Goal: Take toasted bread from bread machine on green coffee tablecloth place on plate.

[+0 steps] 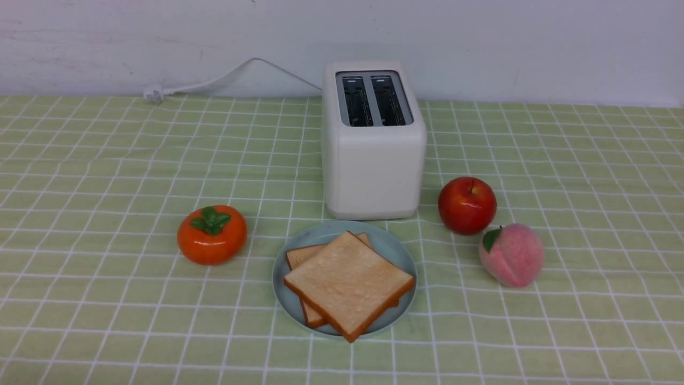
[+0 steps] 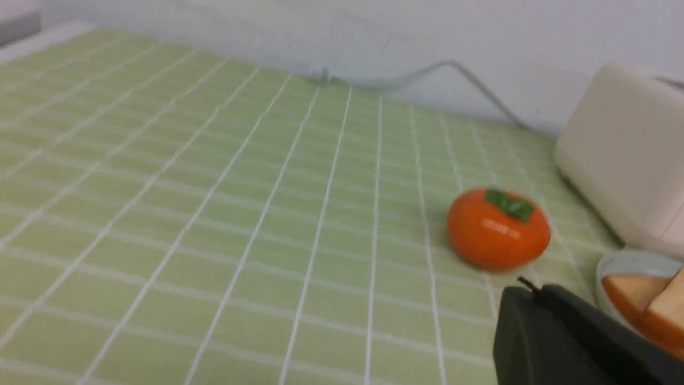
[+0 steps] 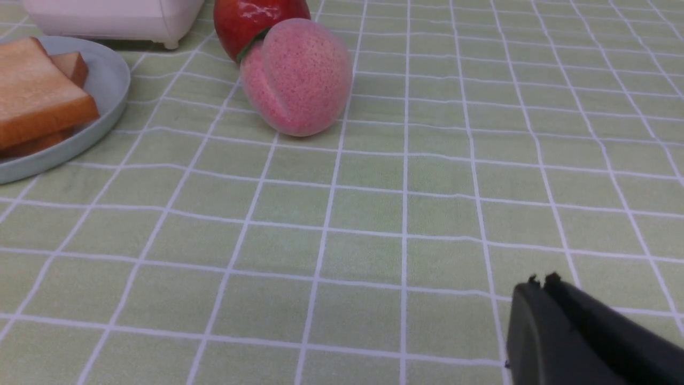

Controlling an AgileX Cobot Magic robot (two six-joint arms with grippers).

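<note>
Two slices of toasted bread lie stacked on the pale blue plate, just in front of the white bread machine, whose two slots stand empty. All rest on the green coffee tablecloth. Neither arm shows in the front view. In the left wrist view my left gripper is shut with nothing in it, in the air short of the plate and the bread. In the right wrist view my right gripper is shut and empty over bare cloth, well away from the plate and bread.
An orange persimmon sits left of the plate. A red apple and a pink peach sit to its right. The toaster's white cord trails along the wall at the back left.
</note>
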